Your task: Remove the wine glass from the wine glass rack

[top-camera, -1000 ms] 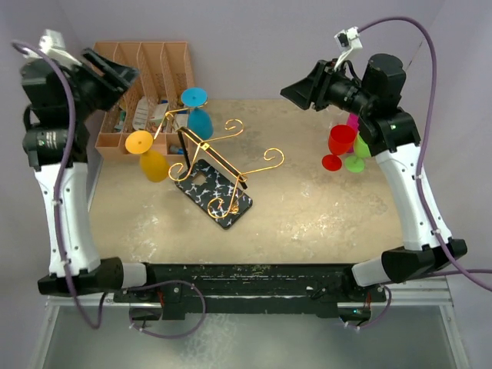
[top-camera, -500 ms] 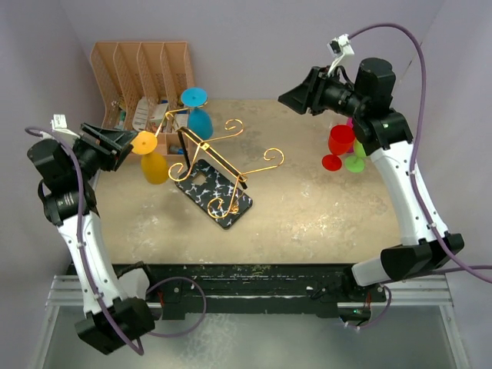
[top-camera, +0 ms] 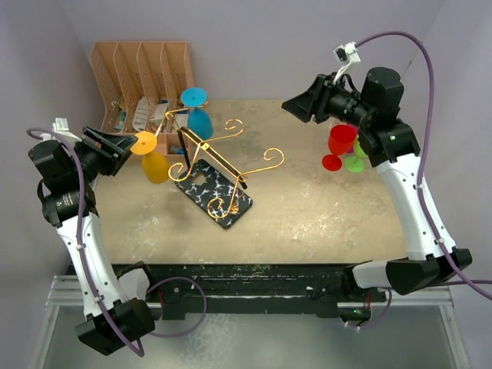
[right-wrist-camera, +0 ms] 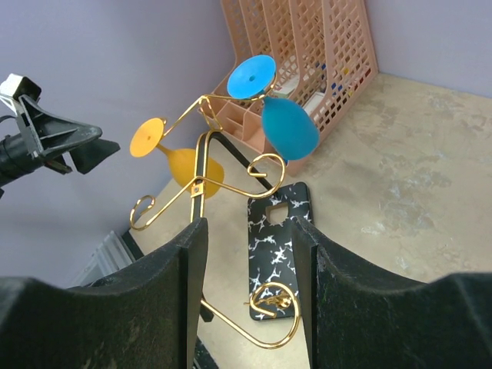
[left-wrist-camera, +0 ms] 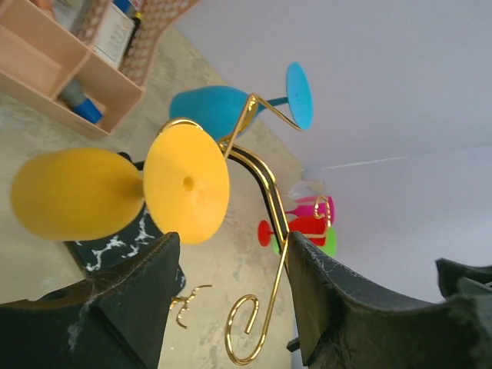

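The yellow plastic wine glass (top-camera: 154,166) hangs bowl-down, its foot caught in the gold wire rack (top-camera: 217,158). Left jaws, open and empty, face that foot, seemingly to slide it out; right jaws open, empty, apart.

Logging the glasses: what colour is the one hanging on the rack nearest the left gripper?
Yellow wine glass, shown best in the left wrist view.

White and black arms (top-camera: 77,231) with purple cables (top-camera: 392,33)
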Tool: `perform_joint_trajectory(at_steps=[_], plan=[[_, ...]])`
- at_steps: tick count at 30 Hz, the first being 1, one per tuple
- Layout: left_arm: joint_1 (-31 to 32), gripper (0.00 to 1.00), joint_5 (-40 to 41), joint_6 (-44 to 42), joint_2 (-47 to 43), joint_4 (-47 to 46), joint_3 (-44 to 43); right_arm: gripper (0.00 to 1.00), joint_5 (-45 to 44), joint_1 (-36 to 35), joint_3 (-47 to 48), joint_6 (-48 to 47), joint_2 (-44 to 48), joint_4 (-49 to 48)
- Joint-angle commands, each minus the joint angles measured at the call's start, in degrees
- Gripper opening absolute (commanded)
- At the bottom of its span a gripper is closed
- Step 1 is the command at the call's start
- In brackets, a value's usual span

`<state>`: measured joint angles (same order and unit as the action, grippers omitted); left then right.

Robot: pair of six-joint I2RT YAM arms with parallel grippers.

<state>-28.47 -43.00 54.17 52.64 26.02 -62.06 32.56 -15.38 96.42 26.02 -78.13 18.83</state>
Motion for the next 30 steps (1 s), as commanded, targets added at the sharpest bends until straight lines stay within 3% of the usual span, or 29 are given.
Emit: perform_joint_trajectory(at_steps=[1,7,15,30], plan=[[0.1,0.62,11.0,-9.0,-1.7,9.3,-7.2,0.5,0.6,-0.3,-0.7,0.0,2.1,-3.4],[0.1,0.62,10.7,-9.3,-0.9,10.6,-6.0,0.5,1.0,-0.3,-1.0,0.2,2.0,-3.9],[0.0,0.61,1.4,-2.7,0.6,-2.8,4.6,0.5,1.1,-0.3,-1.9,0.1,2.6,-4.4],[0.1,0.58,-4.2,3.5,4.4,-14.2,8.0,0.5,1.2,-0.3,-3.3,0.3,2.7,-5.3]])
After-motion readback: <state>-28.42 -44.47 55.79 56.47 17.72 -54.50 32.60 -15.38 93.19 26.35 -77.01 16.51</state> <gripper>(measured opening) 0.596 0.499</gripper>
